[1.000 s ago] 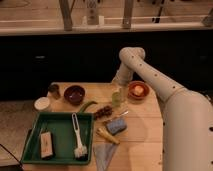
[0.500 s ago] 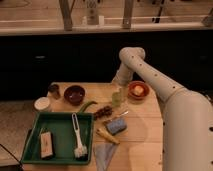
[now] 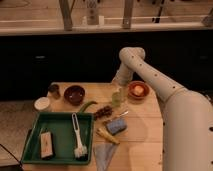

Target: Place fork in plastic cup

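Observation:
The plastic cup (image 3: 117, 97), a small translucent yellow-green tumbler, stands upright near the middle of the wooden table (image 3: 145, 145). My gripper (image 3: 119, 85) hangs at the end of the white arm, directly over the cup and close to its rim. A slim pale utensil, the fork (image 3: 121, 115), lies flat on the table in front of the cup, next to the blue sponge (image 3: 116, 126). It is apart from the gripper.
An orange bowl (image 3: 138, 91) sits right of the cup, and a dark red bowl (image 3: 75, 94), a small dark cup (image 3: 54, 90) and a white round container (image 3: 42, 103) sit to the left. A green tray (image 3: 35, 135) holds the white scrub brush (image 3: 77, 137). A green vegetable (image 3: 87, 106) lies nearby.

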